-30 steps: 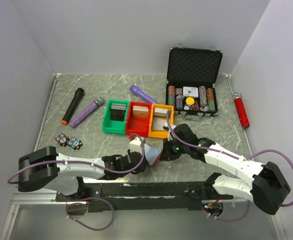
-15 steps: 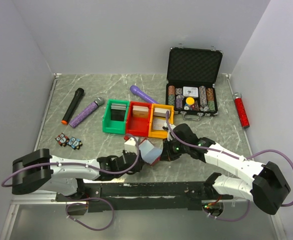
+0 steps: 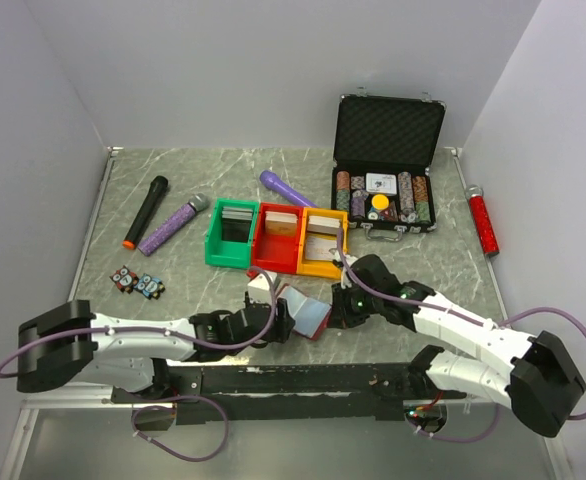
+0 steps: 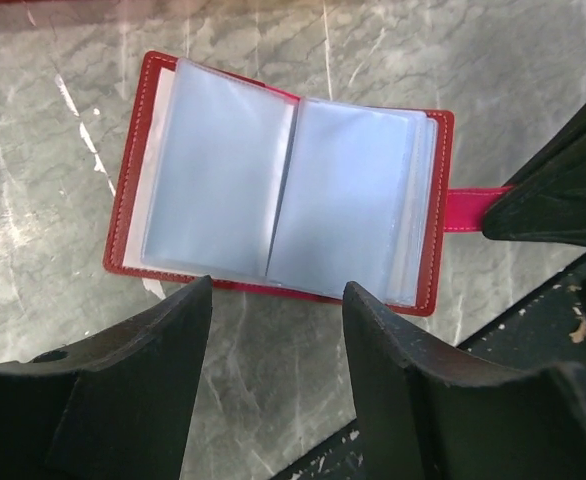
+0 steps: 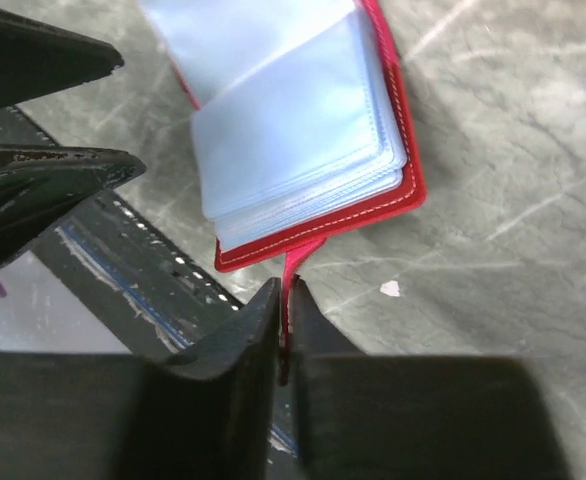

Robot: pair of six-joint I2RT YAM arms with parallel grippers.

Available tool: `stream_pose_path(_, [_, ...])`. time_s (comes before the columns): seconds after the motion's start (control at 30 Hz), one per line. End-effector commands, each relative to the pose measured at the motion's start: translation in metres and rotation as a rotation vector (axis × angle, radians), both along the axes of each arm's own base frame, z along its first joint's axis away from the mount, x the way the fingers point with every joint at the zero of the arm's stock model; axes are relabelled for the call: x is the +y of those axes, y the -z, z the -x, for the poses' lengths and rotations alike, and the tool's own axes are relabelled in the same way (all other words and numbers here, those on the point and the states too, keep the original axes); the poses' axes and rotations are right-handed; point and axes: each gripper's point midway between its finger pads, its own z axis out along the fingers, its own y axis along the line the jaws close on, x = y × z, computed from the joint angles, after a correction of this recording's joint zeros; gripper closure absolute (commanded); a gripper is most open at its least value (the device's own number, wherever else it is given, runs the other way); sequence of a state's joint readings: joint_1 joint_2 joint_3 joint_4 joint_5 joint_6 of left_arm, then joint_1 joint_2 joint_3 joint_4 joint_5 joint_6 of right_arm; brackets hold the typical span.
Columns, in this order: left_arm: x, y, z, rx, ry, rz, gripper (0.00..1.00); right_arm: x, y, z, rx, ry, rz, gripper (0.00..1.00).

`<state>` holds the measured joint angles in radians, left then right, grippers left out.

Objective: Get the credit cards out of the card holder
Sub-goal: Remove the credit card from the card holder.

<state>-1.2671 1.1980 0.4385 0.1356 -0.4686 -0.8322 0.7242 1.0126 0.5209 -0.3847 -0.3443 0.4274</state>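
**Off-task clutter on the surface (image 3: 443,262)**

I see three bins touching in a row: green bin (image 3: 229,240), red bin (image 3: 278,242), yellow bin (image 3: 321,247), with cards in each. The black chip case (image 3: 386,135) sits just behind them, open, lid upright. A black mic (image 3: 146,211) and a purple mic (image 3: 173,224) lie side by side on the left. Two small colourful pieces (image 3: 138,283) sit nearer. A red cylinder (image 3: 484,222) lies far right.

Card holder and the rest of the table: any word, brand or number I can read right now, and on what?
Nothing reads legibly.
Card holder: clear sleeves, no print visible.
White card in poker chip case: marking too small.
Cards in yellow bin: print too blurred.
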Motion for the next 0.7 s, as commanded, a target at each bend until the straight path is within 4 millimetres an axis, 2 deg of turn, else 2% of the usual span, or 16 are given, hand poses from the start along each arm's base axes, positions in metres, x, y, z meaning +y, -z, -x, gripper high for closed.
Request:
stream_pose_path(0.0, [-0.023, -0.015, -0.007, -0.039, 0.029, 0.032, 0.4, 0.002, 0.009, 0.003, 0.049, 0.051, -0.015, 0.67])
stream_pose_path(0.03, [-0.025, -0.014, -0.008, -0.042, 0.032, 0.028, 0.4, 0.006, 0.007, 0.003, 0.055, 0.052, -0.038, 0.57])
stream_pose_path(0.13, [-0.029, -0.01, -0.012, -0.041, 0.029, 0.007, 0.41, 0.011, 0.006, 0.001, 0.064, 0.071, -0.076, 0.42])
stream_pose_path(0.3, [-0.024, 0.002, -0.02, -0.023, -0.016, -0.033, 0.45, 0.014, 0.016, 0.001, 0.114, 0.1, -0.067, 0.36])
stream_pose_path(0.43, [-0.021, 0.0, -0.026, -0.037, -0.045, -0.043, 0.5, 0.006, 0.023, -0.001, 0.112, 0.153, -0.047, 0.34])
stream_pose_path(0.5, [-0.018, 0.005, -0.03, -0.029, -0.061, -0.058, 0.56, 0.001, 0.031, -0.003, 0.126, 0.178, -0.024, 0.33])
stream_pose_path(0.67, [-0.009, 0.028, -0.032, 0.024, -0.082, -0.098, 0.81, -0.004, 0.047, 0.001, 0.169, 0.21, 0.004, 0.33])
